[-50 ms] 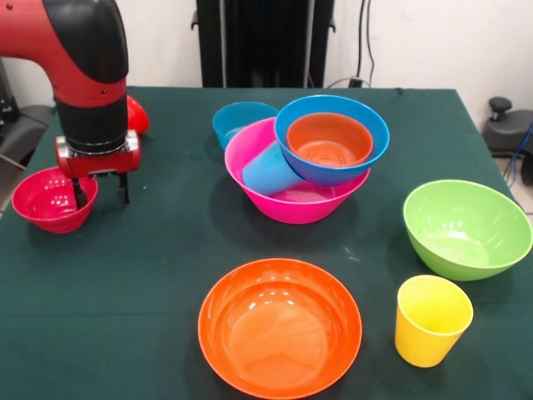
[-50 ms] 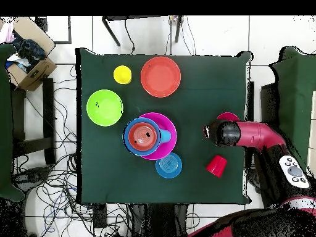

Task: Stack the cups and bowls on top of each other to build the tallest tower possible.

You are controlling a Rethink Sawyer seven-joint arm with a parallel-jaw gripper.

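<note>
Looking from the front, we see the big orange bowl [image 1: 280, 328] and yellow cup [image 1: 431, 320] nearest. Farther back, the claw [image 1: 100, 192] hangs fully open, one finger [image 1: 80, 193] dipping inside the small red bowl [image 1: 52, 198]. The tower [image 1: 304, 167] sits mid-table on its pink bowl [image 1: 283, 200].

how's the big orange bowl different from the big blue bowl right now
The large orange bowl sits flat on the table by itself and is empty. The large blue bowl rests tilted inside the large pink bowl, propped on a light blue cup lying there, and it holds a small orange bowl. Both are glossy, round and upright-facing.
</note>
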